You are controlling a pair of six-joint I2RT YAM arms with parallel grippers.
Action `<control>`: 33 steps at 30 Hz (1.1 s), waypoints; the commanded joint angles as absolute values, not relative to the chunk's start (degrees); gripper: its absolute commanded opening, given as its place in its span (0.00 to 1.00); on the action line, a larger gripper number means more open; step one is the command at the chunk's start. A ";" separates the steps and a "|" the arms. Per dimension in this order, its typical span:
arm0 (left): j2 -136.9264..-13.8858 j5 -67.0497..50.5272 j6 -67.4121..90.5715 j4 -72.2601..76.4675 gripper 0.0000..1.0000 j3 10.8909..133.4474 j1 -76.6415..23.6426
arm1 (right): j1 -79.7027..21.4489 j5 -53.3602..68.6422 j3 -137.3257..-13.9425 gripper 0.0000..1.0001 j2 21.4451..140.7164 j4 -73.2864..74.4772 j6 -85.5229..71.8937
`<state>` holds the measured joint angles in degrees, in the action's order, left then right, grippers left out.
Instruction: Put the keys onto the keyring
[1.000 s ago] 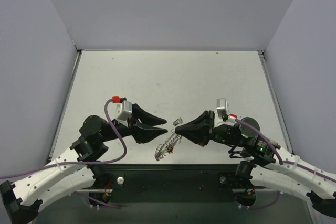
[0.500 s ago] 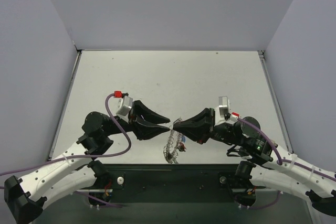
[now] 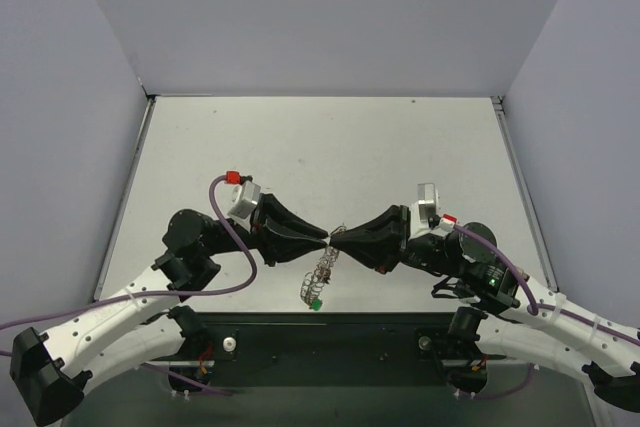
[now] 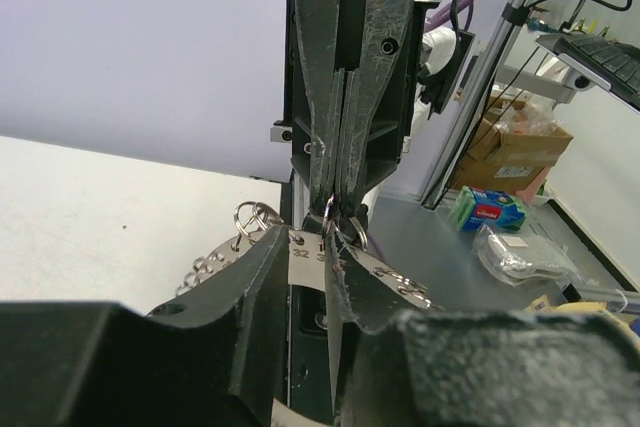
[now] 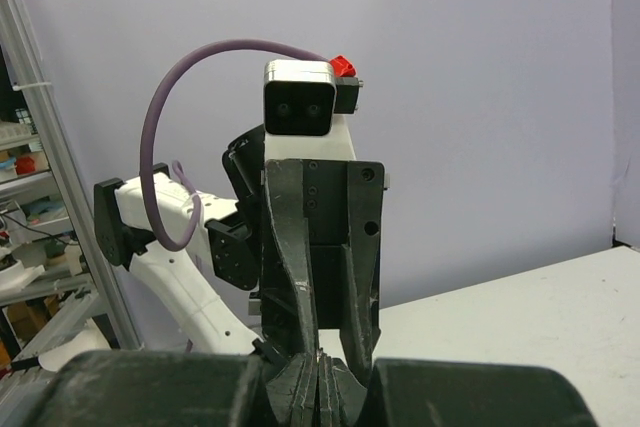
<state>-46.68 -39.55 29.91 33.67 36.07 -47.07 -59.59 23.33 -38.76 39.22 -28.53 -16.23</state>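
Both arms are nose to nose over the near part of the worktop [image 3: 320, 147], tips all but touching. The right gripper [image 3: 338, 238] has its jaws pressed flat together, and the left wrist view shows them nipping a thin wire loop at the top of the keyring [image 3: 320, 272]. The ring itself shows edge-on from above, a ribbed silvery strip running from just under the meeting tips down toward the near edge. A green key [image 3: 315, 302] sits at its lower end. From above I cannot tell whether that end rests on the worktop or hangs free.

Now the left gripper [image 3: 323, 236]: its jaws stand a little apart, short of the keyring's flat metal band [image 4: 305, 259] stamped with digits. The band shows behind the gap between them, and they are not pinching it. Ribbed links of the ring show on both sides of the left jaws in that wrist view, and a small split ring [image 4: 252, 215] sits just beside the left-hand finger.

From the right wrist camera, the left gripper stands straight ahead, lined up tip to tip.
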 commanded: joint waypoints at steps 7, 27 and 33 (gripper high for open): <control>-48.51 -40.52 31.55 38.75 0.16 39.02 -47.37 | -59.41 24.08 -40.69 0.00 39.29 -37.62 -15.73; -46.05 -38.41 26.98 26.81 0.00 42.71 -47.81 | -59.33 21.62 -43.15 0.22 41.57 -25.75 -12.30; -45.27 -38.23 26.28 25.67 0.00 42.98 -47.81 | -59.33 20.93 -43.95 0.00 42.54 -24.17 -12.39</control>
<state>-46.94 -39.18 27.64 24.05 38.94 -47.51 -59.27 21.32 -41.65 42.13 -23.05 -13.06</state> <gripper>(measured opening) 0.022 0.021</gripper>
